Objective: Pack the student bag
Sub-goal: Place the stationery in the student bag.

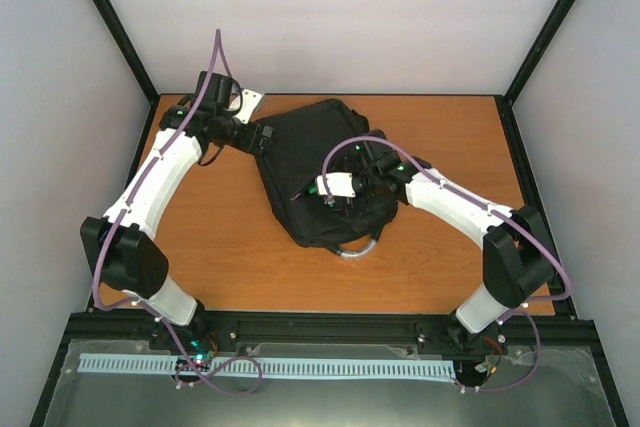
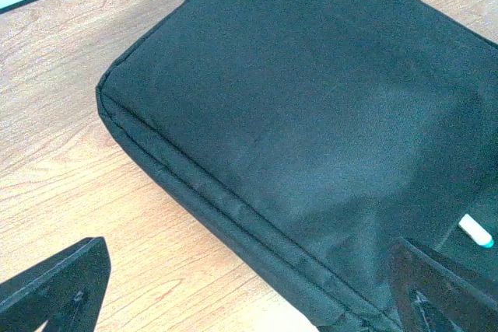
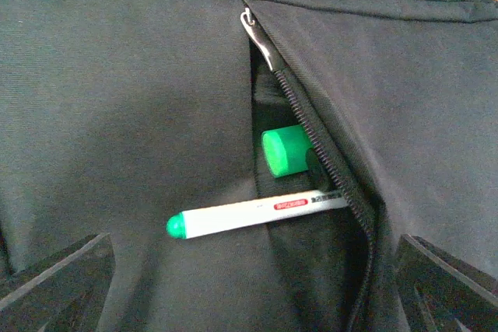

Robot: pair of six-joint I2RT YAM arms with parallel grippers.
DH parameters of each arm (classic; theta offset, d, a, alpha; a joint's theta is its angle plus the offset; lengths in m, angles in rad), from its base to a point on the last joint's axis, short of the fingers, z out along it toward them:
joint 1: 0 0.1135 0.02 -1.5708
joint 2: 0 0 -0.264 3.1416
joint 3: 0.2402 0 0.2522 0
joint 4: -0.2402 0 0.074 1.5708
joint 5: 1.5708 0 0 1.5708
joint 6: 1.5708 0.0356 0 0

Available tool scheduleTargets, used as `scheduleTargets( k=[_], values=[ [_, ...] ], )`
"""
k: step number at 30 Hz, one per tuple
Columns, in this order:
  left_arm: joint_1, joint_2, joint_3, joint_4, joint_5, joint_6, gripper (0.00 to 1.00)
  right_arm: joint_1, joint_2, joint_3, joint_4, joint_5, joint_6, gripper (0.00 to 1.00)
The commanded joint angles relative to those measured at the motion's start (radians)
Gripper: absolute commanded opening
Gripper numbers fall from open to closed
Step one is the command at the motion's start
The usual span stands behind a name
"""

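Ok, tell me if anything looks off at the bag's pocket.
Yes: the marker is only half in. One end is tucked under the open zipper, but its green-tipped end lies out across the fabric of the bag, crosswise to the slit. A green cap sits inside the opening.

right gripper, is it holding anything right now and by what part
Nothing is held. The right gripper is open; the white marker lies free, half inside the open pocket of the student bag.
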Motion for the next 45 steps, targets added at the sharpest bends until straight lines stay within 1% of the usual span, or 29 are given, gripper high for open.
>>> scheduleTargets(
  k=[1, 5, 9, 14, 21, 24, 31, 35, 40, 45],
  values=[
    [0.001, -0.038, -0.006, -0.004, -0.004, 0.022, 1.0, 0.015, 0.037, 0.005, 0.084, 0.024, -0.057, 1.0],
    [0.002, -0.033, 0.001, -0.003, -0.007, 0.023, 1.0, 0.017, 0.077, 0.027, 0.078, 0.028, -0.081, 1.0],
    [0.002, -0.028, 0.006, -0.001, -0.008, 0.025, 1.0, 0.018, 0.121, 0.046, 0.108, 0.055, -0.086, 1.0],
    [0.002, -0.025, 0.002, -0.003, -0.008, 0.025, 1.0, 0.022, 0.172, 0.067, 0.193, 0.146, -0.065, 1.0],
    [0.001, -0.025, 0.001, -0.002, -0.011, 0.026, 1.0, 0.021, 0.212, 0.096, 0.263, 0.22, -0.094, 1.0],
    [0.002, -0.027, 0.002, -0.003, -0.013, 0.026, 1.0, 0.021, 0.218, 0.138, 0.221, 0.216, -0.076, 1.0],
    [0.001, -0.029, -0.001, -0.003, -0.016, 0.027, 1.0, 0.022, 0.135, 0.151, 0.049, 0.073, -0.125, 1.0],
    [0.002, -0.027, -0.006, 0.0, -0.014, 0.027, 1.0, 0.022, 0.122, 0.162, 0.003, 0.071, -0.126, 1.0],
    [0.002, -0.026, -0.006, 0.001, -0.005, 0.024, 1.0, 0.022, 0.184, 0.184, 0.014, 0.135, -0.115, 1.0],
    [0.002, -0.031, -0.006, -0.003, -0.008, 0.028, 1.0, 0.022, 0.214, 0.191, 0.084, 0.167, -0.12, 1.0]
  ],
)
